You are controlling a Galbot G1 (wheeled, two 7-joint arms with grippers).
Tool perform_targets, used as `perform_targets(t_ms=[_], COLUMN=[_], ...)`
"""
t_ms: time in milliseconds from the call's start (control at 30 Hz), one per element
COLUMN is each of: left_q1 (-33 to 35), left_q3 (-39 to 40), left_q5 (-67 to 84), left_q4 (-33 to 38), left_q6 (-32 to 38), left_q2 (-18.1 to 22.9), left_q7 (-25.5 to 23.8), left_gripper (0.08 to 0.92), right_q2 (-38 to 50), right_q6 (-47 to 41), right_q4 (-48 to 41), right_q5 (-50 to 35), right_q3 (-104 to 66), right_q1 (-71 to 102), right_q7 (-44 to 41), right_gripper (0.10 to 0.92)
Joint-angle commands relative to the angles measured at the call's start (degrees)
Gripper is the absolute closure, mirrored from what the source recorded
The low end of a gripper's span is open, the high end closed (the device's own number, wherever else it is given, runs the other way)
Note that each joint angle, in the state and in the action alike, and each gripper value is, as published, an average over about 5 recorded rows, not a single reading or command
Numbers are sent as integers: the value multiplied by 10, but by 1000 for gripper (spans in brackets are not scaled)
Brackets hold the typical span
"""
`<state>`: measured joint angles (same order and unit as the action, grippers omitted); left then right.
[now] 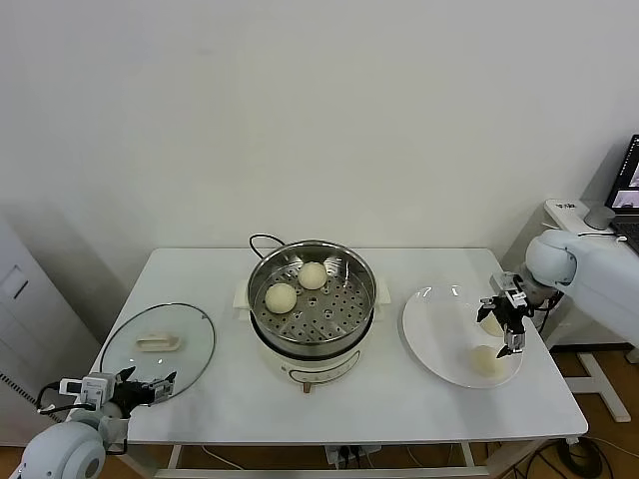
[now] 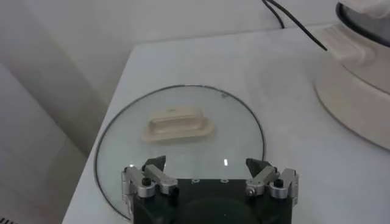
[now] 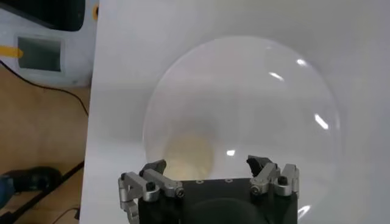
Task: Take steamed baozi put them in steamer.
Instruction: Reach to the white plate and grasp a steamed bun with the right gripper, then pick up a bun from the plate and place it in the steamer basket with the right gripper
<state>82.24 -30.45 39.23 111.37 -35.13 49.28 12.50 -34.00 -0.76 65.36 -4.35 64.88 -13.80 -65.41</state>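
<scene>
The steamer (image 1: 312,334), a steel pot with a perforated tray on a white base, stands mid-table and holds two baozi (image 1: 281,296) (image 1: 313,275). Two more baozi lie on the white plate (image 1: 434,329) at the right: one near its front edge (image 1: 485,360) and one partly hidden behind my right gripper (image 1: 490,324). My right gripper (image 1: 499,331) is open over the plate's right side, just above these buns. In the right wrist view the gripper (image 3: 210,165) is open and empty, with one baozi (image 3: 189,155) just beyond its fingertips on the plate (image 3: 256,91).
A round glass lid (image 1: 160,344) with a cream handle (image 2: 178,126) lies flat at the table's left. My left gripper (image 1: 150,385) is parked open at its near edge (image 2: 210,165). The steamer's base (image 2: 359,91) and black cord (image 2: 298,27) show beyond the lid. A laptop stands far right.
</scene>
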Motion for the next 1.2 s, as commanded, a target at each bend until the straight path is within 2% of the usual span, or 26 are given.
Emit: perform_targets(t_ms=[33,400,900,1000,1200], left_q1=[1,2,2,3,1], left_q3=[1,3,2,2,4], left_q5=[-1,-4,-5,-5,-5], left_q4=[0,0,-1,0,1], left_q6=[0,-2,-2,-3,-4], left_q2=[1,2,2,2,1], left_q7=[0,0,0,1,1], left_gripper=[177,177,177,177,177], right_q2=[-2,-23,-22,-13,-3], right_q6=[6,3,-5,-7,-6], right_q4=[-19,-46,-43,-33,-4], right_q5=[38,63,58,45,-10], right_q3=[-59,-95,-117,-103,-36], right_q1=[77,109,122,100,-24], right_q7=[13,15,-2,-5,-17], right_gripper=[203,220,570,604,609])
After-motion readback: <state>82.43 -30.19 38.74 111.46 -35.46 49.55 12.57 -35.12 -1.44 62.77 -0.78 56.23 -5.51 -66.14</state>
